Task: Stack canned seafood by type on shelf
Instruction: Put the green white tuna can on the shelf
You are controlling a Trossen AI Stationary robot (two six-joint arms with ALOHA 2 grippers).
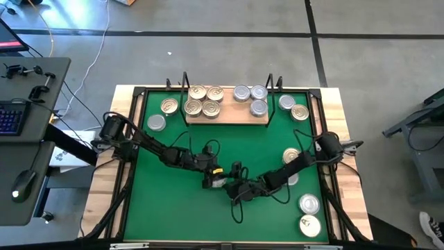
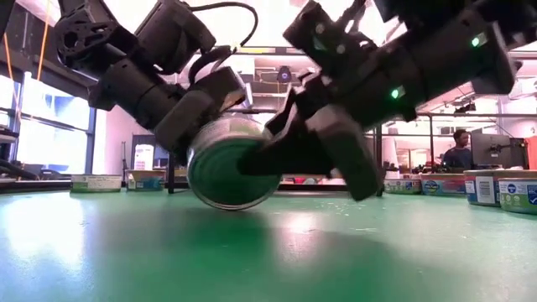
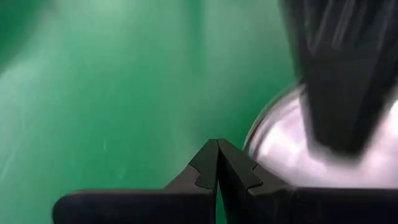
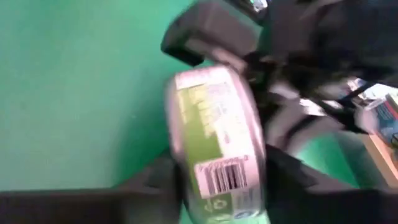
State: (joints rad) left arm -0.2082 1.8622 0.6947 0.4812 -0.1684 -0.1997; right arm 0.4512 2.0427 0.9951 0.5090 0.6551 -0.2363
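A tin [image 2: 225, 164] is held on edge near the green mat's [image 1: 173, 201] middle, gripped between the right gripper's [image 1: 239, 186] fingers. The left gripper [image 1: 215, 179], fingers clenched together, is pressed beside it.

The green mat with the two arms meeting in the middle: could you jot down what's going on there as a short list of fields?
Held item: small round metal tin with green label, tipped on edge above the green mat
Right gripper: fingers either side of the tin
Left gripper: shut, beside the tin at mat centre
Light wooden shelf: four gold-lidded tins left, three silver-lidded tins right
Loose tins: several on the mat at both sides
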